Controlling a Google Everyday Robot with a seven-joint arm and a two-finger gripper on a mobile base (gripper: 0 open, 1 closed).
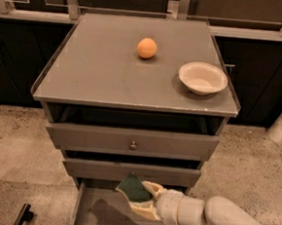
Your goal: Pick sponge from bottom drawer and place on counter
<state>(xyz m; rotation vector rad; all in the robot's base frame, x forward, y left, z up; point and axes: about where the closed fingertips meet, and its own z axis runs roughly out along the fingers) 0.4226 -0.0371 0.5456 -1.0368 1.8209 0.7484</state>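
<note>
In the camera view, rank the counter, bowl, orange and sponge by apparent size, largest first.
1. counter
2. bowl
3. sponge
4. orange
The pincer grips the sponge above the bottom drawer.
</note>
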